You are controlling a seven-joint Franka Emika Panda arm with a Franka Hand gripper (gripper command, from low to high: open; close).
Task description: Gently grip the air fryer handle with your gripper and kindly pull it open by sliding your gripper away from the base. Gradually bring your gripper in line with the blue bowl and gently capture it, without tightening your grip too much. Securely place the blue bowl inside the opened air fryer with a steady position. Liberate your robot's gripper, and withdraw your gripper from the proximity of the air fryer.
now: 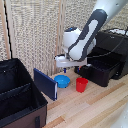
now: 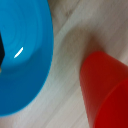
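The blue bowl (image 1: pixel 62 81) sits on the wooden table between a dark blue panel and a red cup. My gripper (image 1: pixel 65 70) hangs close above it on the white arm, its fingers pointing down at the bowl's rim. In the wrist view the blue bowl (image 2: pixel 22 55) fills one side, and a dark finger (image 2: pixel 1 50) shows at the picture's edge over its inside. The gap between the fingers is wide. The black air fryer (image 1: pixel 111 47) stands at the exterior view's right with its drawer (image 1: pixel 95 73) pulled out toward the bowl. The air fryer handle is too small and dark to make out.
A red cup (image 1: pixel 81 85) stands just beside the bowl, and the red cup (image 2: pixel 106 92) looms large in the wrist view. A flat dark blue panel (image 1: pixel 46 84) stands on the bowl's other side. A large black soft-walled bin (image 1: pixel 17 95) fills the exterior view's left.
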